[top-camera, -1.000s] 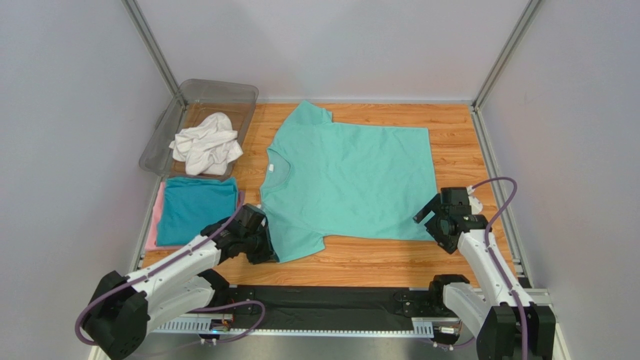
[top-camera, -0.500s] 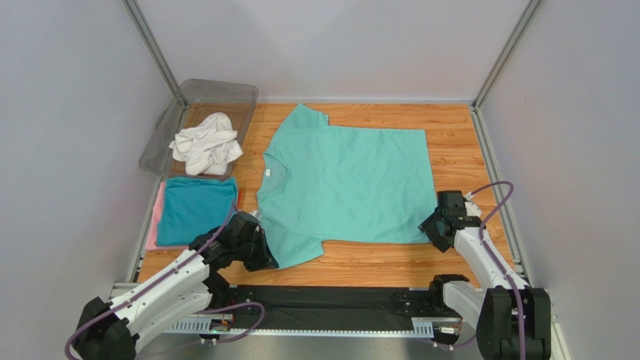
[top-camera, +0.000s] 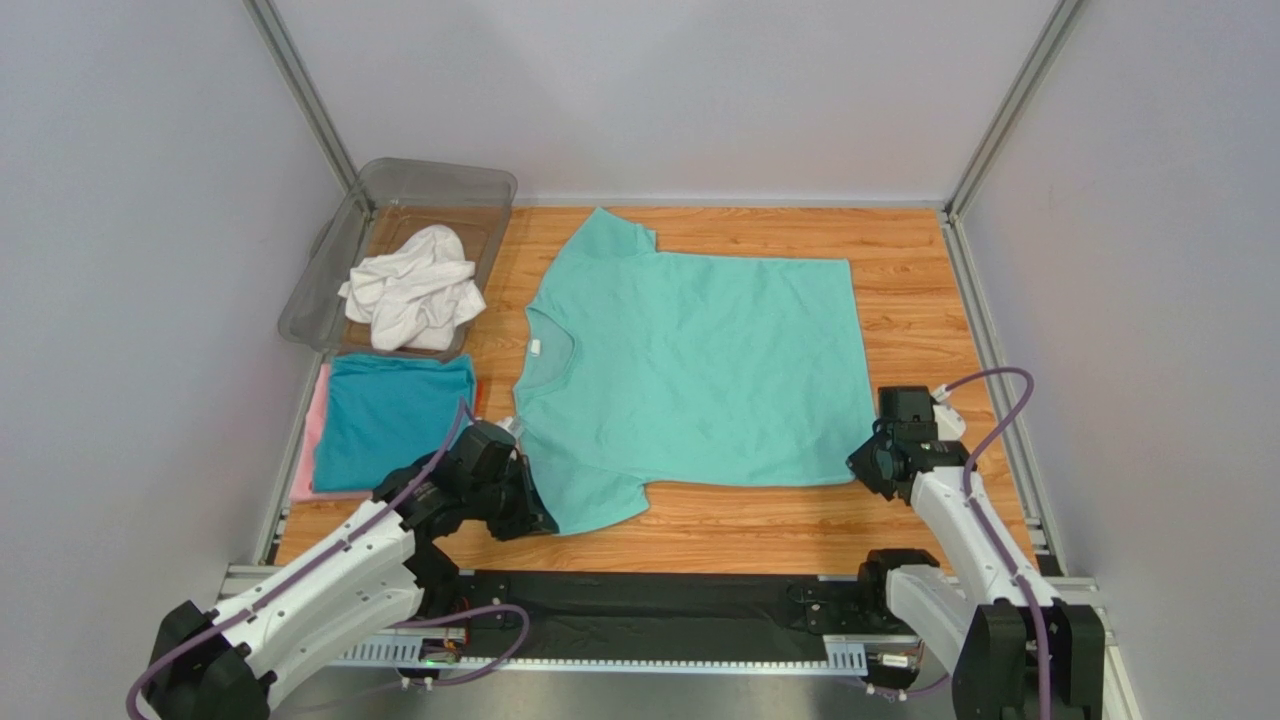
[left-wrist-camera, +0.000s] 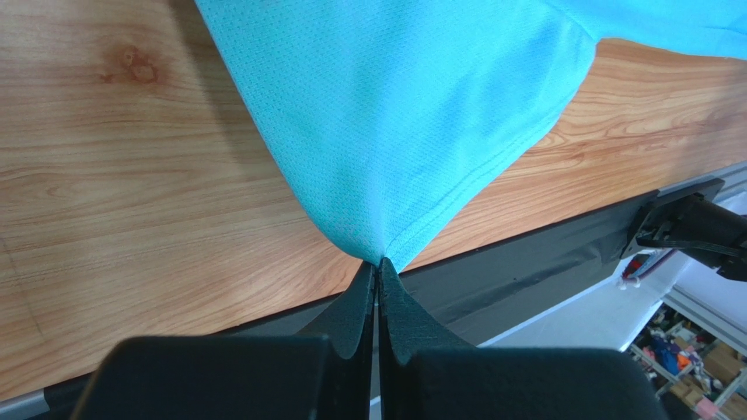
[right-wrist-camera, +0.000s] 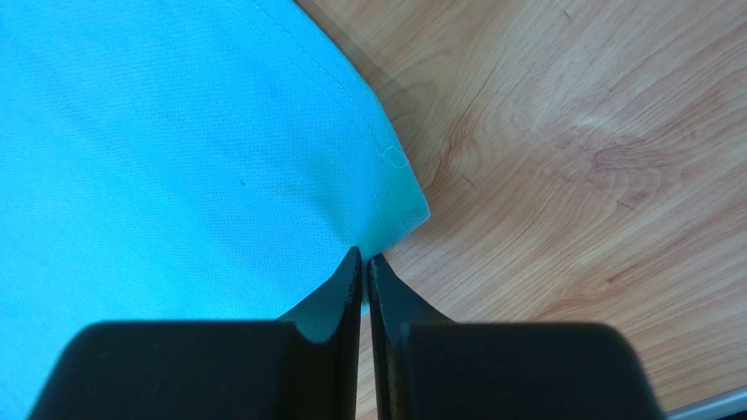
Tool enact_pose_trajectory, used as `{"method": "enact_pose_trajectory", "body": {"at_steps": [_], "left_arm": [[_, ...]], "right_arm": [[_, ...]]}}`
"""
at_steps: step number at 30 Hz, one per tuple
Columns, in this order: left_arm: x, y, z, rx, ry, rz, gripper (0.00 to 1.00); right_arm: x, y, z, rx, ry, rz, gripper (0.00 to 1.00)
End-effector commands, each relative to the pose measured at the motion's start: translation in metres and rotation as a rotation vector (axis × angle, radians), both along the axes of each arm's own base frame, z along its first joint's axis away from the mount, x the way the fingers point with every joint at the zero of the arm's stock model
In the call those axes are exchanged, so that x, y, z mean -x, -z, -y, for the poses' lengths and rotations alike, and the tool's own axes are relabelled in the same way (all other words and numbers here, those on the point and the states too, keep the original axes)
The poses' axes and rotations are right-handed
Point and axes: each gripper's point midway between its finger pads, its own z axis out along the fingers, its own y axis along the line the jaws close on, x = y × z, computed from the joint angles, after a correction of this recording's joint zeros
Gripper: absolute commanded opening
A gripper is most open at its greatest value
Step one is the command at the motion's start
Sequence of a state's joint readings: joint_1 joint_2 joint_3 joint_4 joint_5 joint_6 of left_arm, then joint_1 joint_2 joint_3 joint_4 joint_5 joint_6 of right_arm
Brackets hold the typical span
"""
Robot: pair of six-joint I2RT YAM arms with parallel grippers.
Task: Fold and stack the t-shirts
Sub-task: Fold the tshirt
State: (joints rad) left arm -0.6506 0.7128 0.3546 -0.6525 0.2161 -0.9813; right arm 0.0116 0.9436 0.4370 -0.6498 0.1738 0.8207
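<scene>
At the far left, a clear plastic bin (top-camera: pixel 338 270) holds a crumpled white cloth t-shirt (top-camera: pixel 409 285). Just nearer, a folded teal-blue t-shirt (top-camera: pixel 388 420) lies on a pink t-shirt (top-camera: pixel 314 435). The left gripper (top-camera: pixel 529 510) is pinched tight on the near sleeve tip of a mint-green short-sleeved cloth t-shirt (top-camera: pixel 691 360), which lies spread flat across the middle of the wooden surface (top-camera: pixel 917 285), neck toward the left. At its near right hem corner, the right gripper (top-camera: pixel 872 462) is closed, the corner's cloth caught between its fingers.
</scene>
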Motion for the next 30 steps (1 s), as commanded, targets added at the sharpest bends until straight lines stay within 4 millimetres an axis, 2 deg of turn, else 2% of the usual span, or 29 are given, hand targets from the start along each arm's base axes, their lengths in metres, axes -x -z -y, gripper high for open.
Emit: {"method": "enact_pose_trajectory", "body": {"at_steps": [1,6,10,11,13,14,16,17,19,22,24,25,26,30], "left_arm": [[-0.013,-0.024,0.008,0.024,0.021,0.068,0.0],[-0.034,-0.047,0.018,0.026,0.036,0.145,0.0],[-0.061,-0.065,0.025,0.003,0.034,0.225,0.0],[-0.072,-0.077,0.027,-0.004,0.022,0.264,0.0],[-0.086,-0.079,0.029,-0.053,0.036,0.281,0.0],[-0.098,-0.096,0.034,-0.052,0.03,0.317,0.0],[-0.113,-0.097,0.033,-0.102,0.023,0.322,0.0],[-0.123,-0.11,0.037,-0.091,0.02,0.352,0.0],[-0.138,-0.112,0.039,-0.096,0.018,0.358,0.0],[-0.164,-0.13,0.04,-0.098,0.0,0.405,0.0],[-0.178,-0.131,0.039,-0.108,-0.004,0.415,0.0],[-0.185,-0.139,0.04,-0.101,-0.006,0.432,0.0],[-0.19,-0.14,0.04,-0.099,-0.007,0.436,0.0],[-0.214,-0.137,0.039,-0.099,-0.013,0.432,0.0]], "right_arm": [[-0.005,-0.01,0.001,0.009,-0.016,0.05,0.01],[-0.013,-0.023,-0.003,0.007,-0.069,0.077,0.0],[-0.024,-0.033,-0.008,-0.007,-0.11,0.079,0.0],[-0.027,-0.035,-0.009,-0.011,-0.116,0.082,0.0],[-0.037,-0.043,-0.011,-0.017,-0.132,0.098,0.0],[-0.04,-0.046,-0.011,-0.015,-0.138,0.104,0.0],[-0.049,-0.054,-0.01,-0.002,-0.149,0.114,0.0],[-0.053,-0.056,-0.009,0.002,-0.151,0.116,0.0],[-0.061,-0.062,-0.008,0.01,-0.155,0.119,0.0],[-0.073,-0.067,-0.008,0.021,-0.166,0.117,0.0],[-0.079,-0.066,-0.005,0.031,-0.161,0.102,0.0],[-0.087,-0.073,-0.005,0.036,-0.161,0.12,0.0],[-0.09,-0.07,-0.004,0.037,-0.16,0.108,0.0],[-0.111,-0.079,-0.004,0.039,-0.152,0.134,0.0]]}}
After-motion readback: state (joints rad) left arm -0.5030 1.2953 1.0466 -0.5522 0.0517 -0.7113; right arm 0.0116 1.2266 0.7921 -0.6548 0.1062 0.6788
